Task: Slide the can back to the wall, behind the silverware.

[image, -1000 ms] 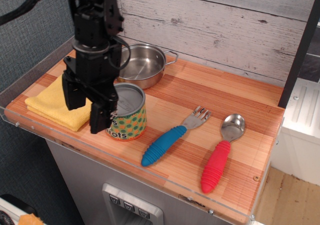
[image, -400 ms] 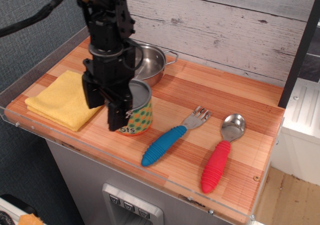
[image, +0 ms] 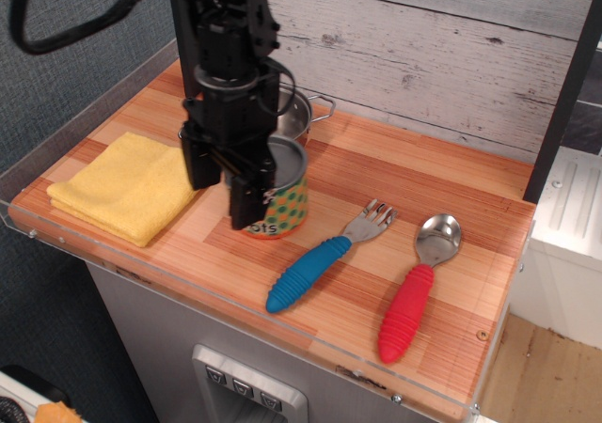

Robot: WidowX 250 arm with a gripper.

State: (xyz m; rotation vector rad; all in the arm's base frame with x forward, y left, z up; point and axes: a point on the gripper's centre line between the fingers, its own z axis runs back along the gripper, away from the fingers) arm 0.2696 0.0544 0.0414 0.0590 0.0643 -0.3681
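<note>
Gripper [image: 226, 180] is down at counter level, fingers pointing down, pressed against the can's left/front side. Can [image: 280, 195] sits just right of the fingers, upright on the wooden counter [image: 414, 183], label partly hidden by the near finger. The jaws don't pinch the can's rim, they just bear on its side as a pusher. Call it a push.

Relative to the tool:
- yellow cloth [image: 118, 185] just to its left, flat, out of the path
- steel pan [image: 293, 113] right behind it, touching or nearly touching the can from this angle, can't separate them
- fork [image: 324, 256] with the blue handle is right and toward the counter's front edge from the can, near but apart
- spoon [image: 419, 287] with the red handle further right, alongside the fork
- wall [image: 442, 56] beyond all of it, far side of the counter

Why the low side contact: task is a slide, so the fingers stay low on the can, keeping it from tipping.

Judgement: partway. Target is the open strip of counter between silverware tips and wall, and the can is not there yet. Next leg likely needs a push right and back. Risks: clipping the pan handle, or nudging the fork tines if the path runs too near the front.
</note>
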